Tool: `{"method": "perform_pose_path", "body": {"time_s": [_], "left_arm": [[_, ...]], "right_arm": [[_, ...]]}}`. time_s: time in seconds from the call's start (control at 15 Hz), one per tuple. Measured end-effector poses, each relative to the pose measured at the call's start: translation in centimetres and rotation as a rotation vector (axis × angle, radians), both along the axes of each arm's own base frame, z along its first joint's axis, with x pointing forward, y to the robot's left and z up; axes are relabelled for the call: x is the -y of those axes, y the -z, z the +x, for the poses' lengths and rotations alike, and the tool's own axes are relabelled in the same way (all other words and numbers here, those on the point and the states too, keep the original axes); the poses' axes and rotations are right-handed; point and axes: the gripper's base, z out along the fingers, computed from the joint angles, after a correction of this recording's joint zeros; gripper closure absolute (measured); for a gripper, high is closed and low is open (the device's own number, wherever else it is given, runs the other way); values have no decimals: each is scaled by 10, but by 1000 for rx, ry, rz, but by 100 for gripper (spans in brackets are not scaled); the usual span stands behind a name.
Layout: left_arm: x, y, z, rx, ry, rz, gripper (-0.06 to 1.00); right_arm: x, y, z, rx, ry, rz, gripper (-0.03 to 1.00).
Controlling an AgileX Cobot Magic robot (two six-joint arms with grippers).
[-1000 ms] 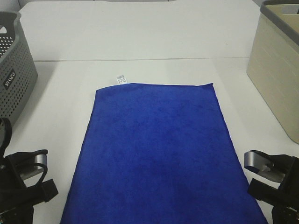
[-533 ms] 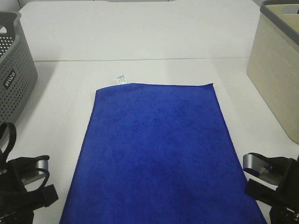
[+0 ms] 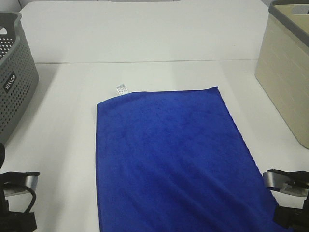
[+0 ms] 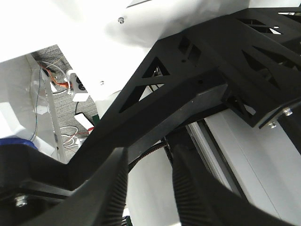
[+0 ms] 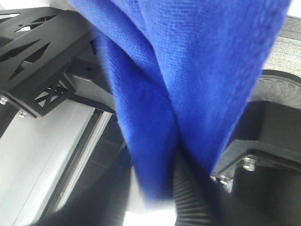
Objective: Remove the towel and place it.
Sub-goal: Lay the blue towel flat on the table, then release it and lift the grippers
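- Blue towel (image 3: 169, 154) lies spread flat on the white table (image 3: 145, 38). It is between the grey basket (image 3: 14, 82) and the beige basket (image 3: 285, 82) and touches neither. Its near edge goes over the front edge of the table.
- You seem to be at the letting-go step: I judge the towel as already placed, and only the release is left.
- Left gripper (image 4: 146, 169): its fingers stand apart with nothing between them.
- Right gripper (image 3: 288, 188): the cloth hangs over it and hides one finger, so I cannot tell if it clamps the towel or not.
- Next move, I think, calls for drawing the right gripper clear without dragging the hanging edge down.
- Only the right wrist view shows the fold of cloth on the ribbed finger (image 5: 195, 202). The high view shows the far part of the towel and its white tag (image 3: 121, 89), which the wrist views do not.
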Motion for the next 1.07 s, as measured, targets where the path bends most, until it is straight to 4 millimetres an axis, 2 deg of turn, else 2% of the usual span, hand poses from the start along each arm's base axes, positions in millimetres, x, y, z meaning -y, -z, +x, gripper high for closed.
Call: {"method": "perform_pose_path", "body": {"time_s": [0.33,0.47,0.53,0.67,0.93,1.07], "left_arm": [[1,0,0,-1,-9,-5,62],[1,0,0,-2,-14,-8,62],[2,0,0,-2,-17,-9,61],[4,-9,8,50,-24,-18,59],[7,-57,42,308,-37,9,44],[6,-84,64,446,-37,57,42]], "right_arm": [[-1,0,1,-8,43,-31,35],[-2,-1,3,-7,47,-32,31],[-4,-7,22,62,49,-23,30],[-6,-17,47,155,50,-10,30],[-12,-45,95,346,57,13,30],[-14,-64,118,446,71,19,30]]}}
